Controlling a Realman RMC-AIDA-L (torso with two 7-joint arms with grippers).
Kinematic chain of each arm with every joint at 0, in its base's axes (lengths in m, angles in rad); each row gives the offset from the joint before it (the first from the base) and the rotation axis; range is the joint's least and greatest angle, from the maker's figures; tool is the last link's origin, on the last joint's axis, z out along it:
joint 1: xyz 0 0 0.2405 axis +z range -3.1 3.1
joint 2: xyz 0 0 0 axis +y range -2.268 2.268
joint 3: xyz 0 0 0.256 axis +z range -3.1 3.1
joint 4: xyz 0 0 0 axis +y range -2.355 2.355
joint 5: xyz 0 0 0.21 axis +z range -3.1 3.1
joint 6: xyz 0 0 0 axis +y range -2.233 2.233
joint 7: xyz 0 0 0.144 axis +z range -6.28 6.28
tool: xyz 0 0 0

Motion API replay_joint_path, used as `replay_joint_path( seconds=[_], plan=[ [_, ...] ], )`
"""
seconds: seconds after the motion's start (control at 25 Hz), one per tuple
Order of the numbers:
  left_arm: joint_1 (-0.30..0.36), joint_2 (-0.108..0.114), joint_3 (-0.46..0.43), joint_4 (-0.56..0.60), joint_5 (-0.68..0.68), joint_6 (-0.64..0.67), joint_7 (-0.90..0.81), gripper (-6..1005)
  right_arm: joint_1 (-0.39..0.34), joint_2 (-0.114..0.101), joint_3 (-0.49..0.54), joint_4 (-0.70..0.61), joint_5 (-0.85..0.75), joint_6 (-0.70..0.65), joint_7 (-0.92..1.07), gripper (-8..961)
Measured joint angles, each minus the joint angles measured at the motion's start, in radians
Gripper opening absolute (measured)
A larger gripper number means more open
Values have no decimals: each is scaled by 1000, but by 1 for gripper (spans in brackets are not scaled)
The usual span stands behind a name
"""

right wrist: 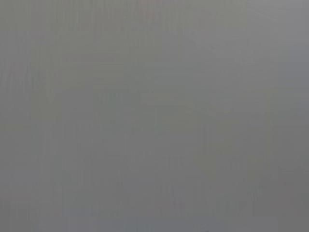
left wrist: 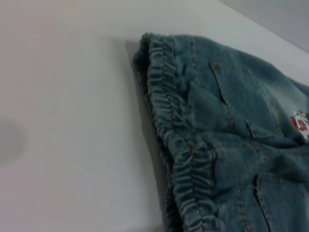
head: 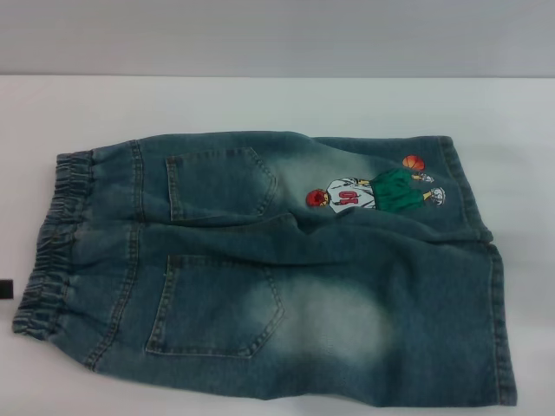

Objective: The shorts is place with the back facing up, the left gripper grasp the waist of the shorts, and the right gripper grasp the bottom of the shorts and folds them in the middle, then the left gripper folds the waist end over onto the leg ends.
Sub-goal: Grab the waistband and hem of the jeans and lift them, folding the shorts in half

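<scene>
The denim shorts (head: 286, 277) lie flat on the white table (head: 260, 100), back side up, with both back pockets showing. The elastic waist (head: 48, 251) is at the left and the leg ends (head: 499, 295) are at the right. A basketball-player print (head: 373, 191) sits on the far leg. The left wrist view shows the gathered waist (left wrist: 181, 145) close by, with bare table beside it. Only a small dark piece of my left gripper (head: 5, 289) shows at the picture's left edge, just off the waist. My right gripper is out of view, and its wrist view shows only plain grey.
The white table reaches beyond the shorts at the back and left, and a grey wall (head: 277, 35) stands behind its far edge. The near leg's hem runs close to the picture's lower edge.
</scene>
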Motion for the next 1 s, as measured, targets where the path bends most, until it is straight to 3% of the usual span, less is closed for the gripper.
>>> replay_joint_path(
  seconds=[0.48,1.0],
  plan=[
    [-19,-7,8,-84,93,-77,29,674,-11,-2,-5,0,-1,-4,0,744],
    [-61,-27,18,-97,119,-79,33,665,-19,-3,-3,0,-1,-6,-24,745]
  ],
)
